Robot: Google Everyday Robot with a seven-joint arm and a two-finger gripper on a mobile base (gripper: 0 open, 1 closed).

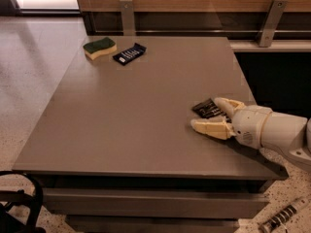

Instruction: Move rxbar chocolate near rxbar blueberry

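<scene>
The rxbar chocolate (207,108), a black wrapper with white lettering, lies near the right edge of the grey table (136,115). My gripper (205,113) reaches in from the right, low over the table. Its cream fingers (210,127) are spread, one on each side of the bar's right end, and it is open. The far finger covers part of the bar. The rxbar blueberry (129,54), a dark navy wrapper, lies at the table's far left, well away from the gripper.
A green-and-yellow sponge (99,48) sits just left of the blueberry bar. A wooden wall panel with metal brackets (127,14) runs behind the table. A black object (17,203) is at the lower left on the floor.
</scene>
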